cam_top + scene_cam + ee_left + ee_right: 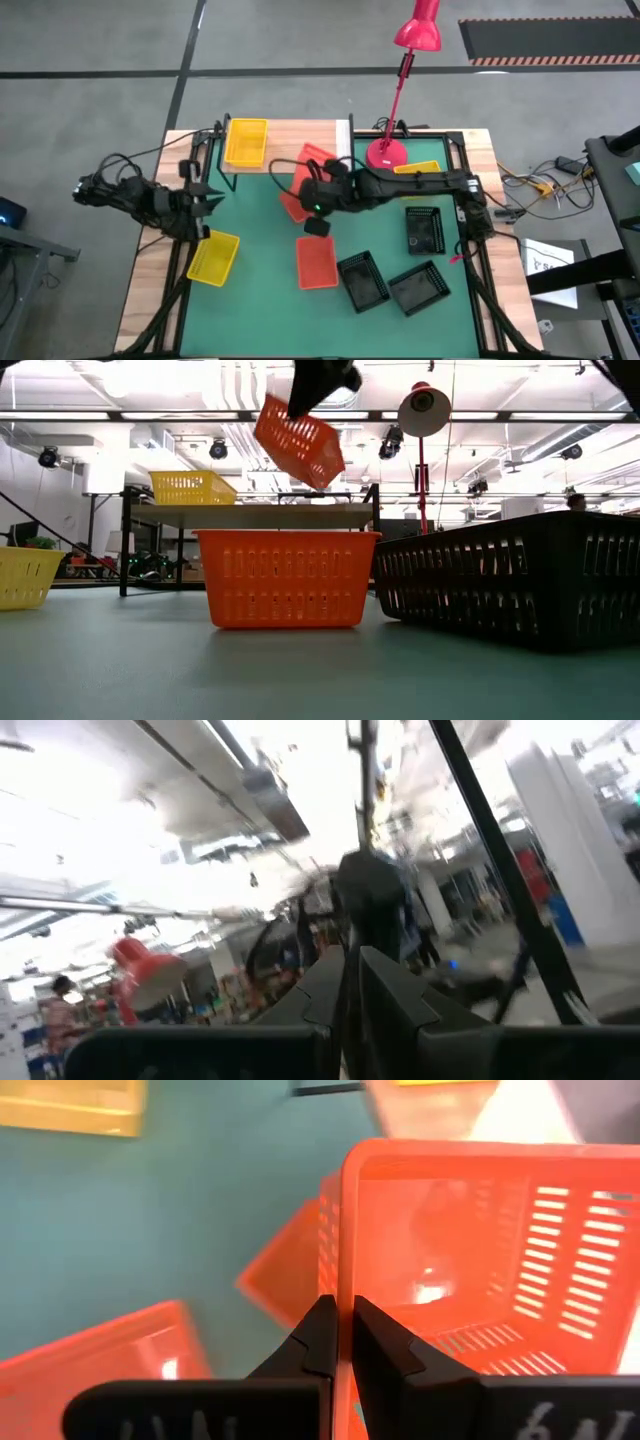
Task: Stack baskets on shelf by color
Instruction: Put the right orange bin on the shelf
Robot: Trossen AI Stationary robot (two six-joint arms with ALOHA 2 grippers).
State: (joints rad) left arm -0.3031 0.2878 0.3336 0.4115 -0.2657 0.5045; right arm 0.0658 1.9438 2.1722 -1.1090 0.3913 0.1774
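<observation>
High view: right tool [313,192] was out over the middle of the surface [260,300], holding a red basket [310,158] by its rim, just in front of the shelf [300,135]. Shelf lay straight ahead of it, toward the far edge; a yellow basket [246,142] took the shelf's left part, the right part looked free. The right arm was plainly the nearer one; left tool [205,200] sat off at the left edge near another yellow basket [213,257]. Low view: held basket [298,441] hung tilted, above the shelf top [250,508], so the drop needs forward travel plus levelling. Left wrist view: only room and lamp; left tool [357,982] looked nearly closed, holding nothing. Right wrist view: tool [340,1335] pinched narrow on the basket wall [345,1230].
</observation>
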